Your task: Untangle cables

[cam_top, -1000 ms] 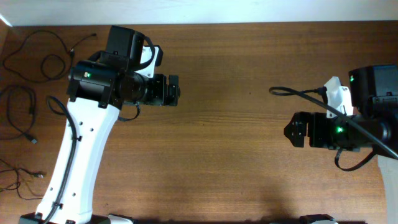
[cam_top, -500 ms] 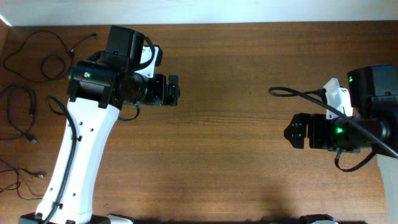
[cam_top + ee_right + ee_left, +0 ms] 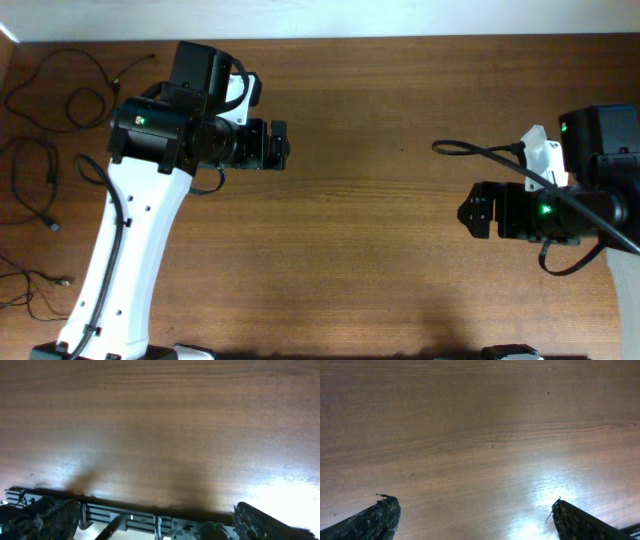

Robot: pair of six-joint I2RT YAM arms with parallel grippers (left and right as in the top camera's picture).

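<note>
Several thin black cables lie apart from each other at the table's far left in the overhead view: one looped at the back (image 3: 100, 68), one in the middle (image 3: 49, 172), one near the front (image 3: 38, 281). My left gripper (image 3: 284, 145) hovers well to their right, pointing toward the table's middle, open with only bare wood between its fingers (image 3: 380, 520). My right gripper (image 3: 463, 212) stands at the far right, facing left, also open and holding nothing. Neither wrist view shows any cable; the left gripper (image 3: 475, 512) sees only wood, the right gripper (image 3: 152, 517) wood and a metal frame.
The wooden table (image 3: 380, 280) spans the view. A thick black wire (image 3: 480, 150) fixed to the right arm arches over the table. The right wrist view shows the table's edge and a metal frame (image 3: 150, 522) below it.
</note>
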